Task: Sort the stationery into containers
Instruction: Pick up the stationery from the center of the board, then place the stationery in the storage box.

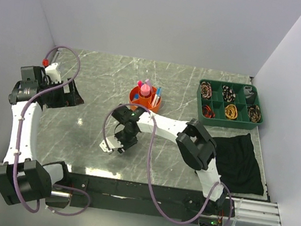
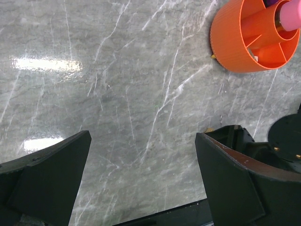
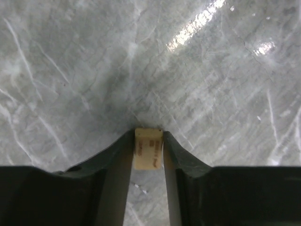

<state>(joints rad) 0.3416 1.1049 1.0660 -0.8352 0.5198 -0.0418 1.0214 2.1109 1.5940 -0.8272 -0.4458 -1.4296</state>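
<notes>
The yellow eraser (image 3: 148,149) is pinched by the right gripper (image 3: 148,136) toward the desk's near edge. It is judged best lifted clear and released squarely over a free outer section of the orange pot (image 2: 225,42). The left gripper (image 2: 142,136) is held spread, and brown print on the eraser cannot be read.

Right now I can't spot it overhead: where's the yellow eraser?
The yellow eraser is pinched in the right hand, per the right wrist view, just nearside of the orange pot.
</notes>
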